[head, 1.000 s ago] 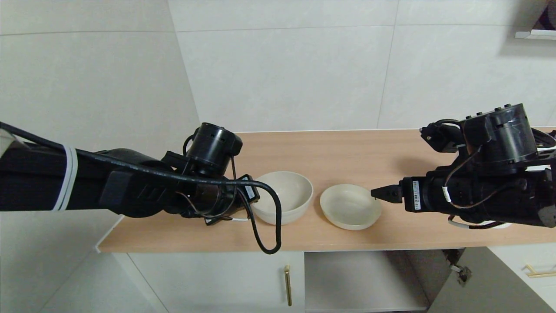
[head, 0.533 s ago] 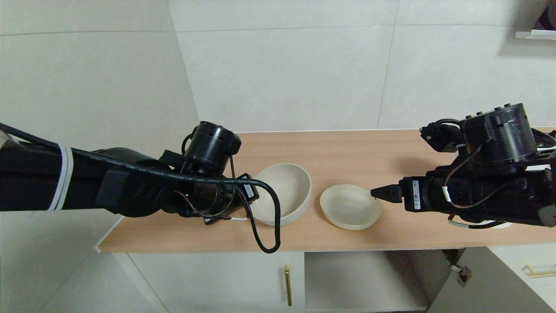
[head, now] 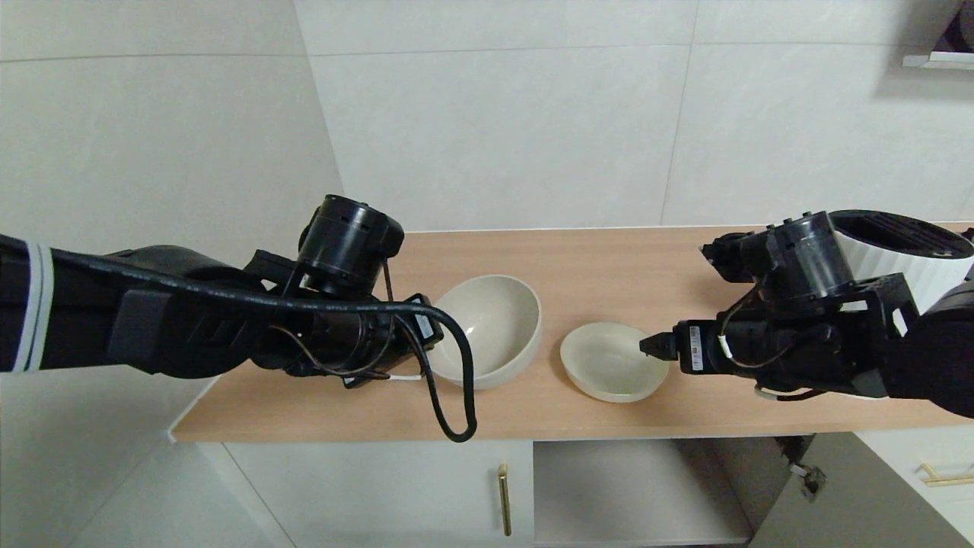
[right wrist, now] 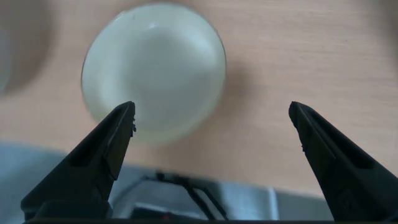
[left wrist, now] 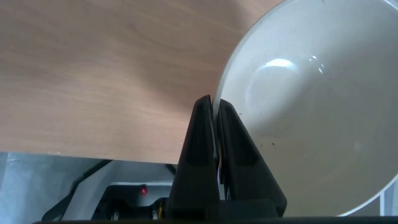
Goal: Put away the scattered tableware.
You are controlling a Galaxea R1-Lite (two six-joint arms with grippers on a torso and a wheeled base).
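The wooden countertop [head: 609, 259] runs from 9 to 3 o'clock in the head view. Its front edge lies toward 6 o'clock, its left end is cut square near 8 o'clock, and a tiled wall [head: 494, 137] closes it off at 12 o'clock. Bare wood lies open between the bowls and the wall, and a narrower strip lies between the bowls and the front edge. Below the edge are a cabinet door with a gold handle [head: 503, 498] and, at 3 o'clock of that, an open compartment [head: 631, 487]. A white ribbed container [head: 905, 243] stands on the counter at the far right, behind the right arm. The large bowl [head: 494, 323] sits tilted near the middle of the counter. The left gripper [left wrist: 215, 107] is pinched narrow on the bowl's rim at the bowl's 9 o'clock side, one finger inside and one outside. Whether the bowl's underside touches the wood cannot be told. The small bowl [head: 612, 365] rests level on the counter just beside the large one, at its 3 o'clock and apart from it. The right gripper [head: 650, 346] hangs at the small bowl's 3 o'clock rim. In the right wrist view its fingers are spread wide and hold nothing. A small white sticker [head: 694, 337] on the right gripper carries print too small to read.
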